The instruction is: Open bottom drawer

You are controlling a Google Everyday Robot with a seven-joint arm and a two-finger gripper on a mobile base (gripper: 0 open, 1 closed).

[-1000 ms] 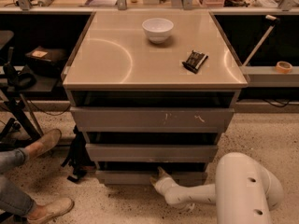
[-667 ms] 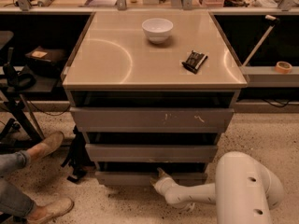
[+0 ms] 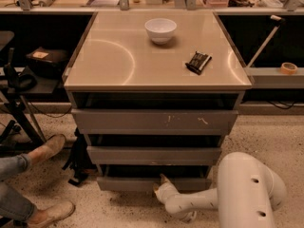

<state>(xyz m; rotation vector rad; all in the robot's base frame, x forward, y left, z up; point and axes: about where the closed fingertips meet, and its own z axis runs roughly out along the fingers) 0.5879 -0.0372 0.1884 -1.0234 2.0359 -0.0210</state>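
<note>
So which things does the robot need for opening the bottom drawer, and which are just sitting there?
For the job: bottom drawer, lowest of three; gripper, at that drawer's top edge.
Just lying about: white bowl and black object on the cabinet top; tape roll on the right shelf.

**A:** What does the robot look like?
**B:** Its arm (image 3: pixel 237 186) is a smooth white shell, one fat rounded segment with two small dark holes, narrowing to a slim tube.
**A:** And the gripper?
**B:** The gripper (image 3: pixel 163 180) is white too, at the bottom drawer's (image 3: pixel 128 184) top edge.
</note>
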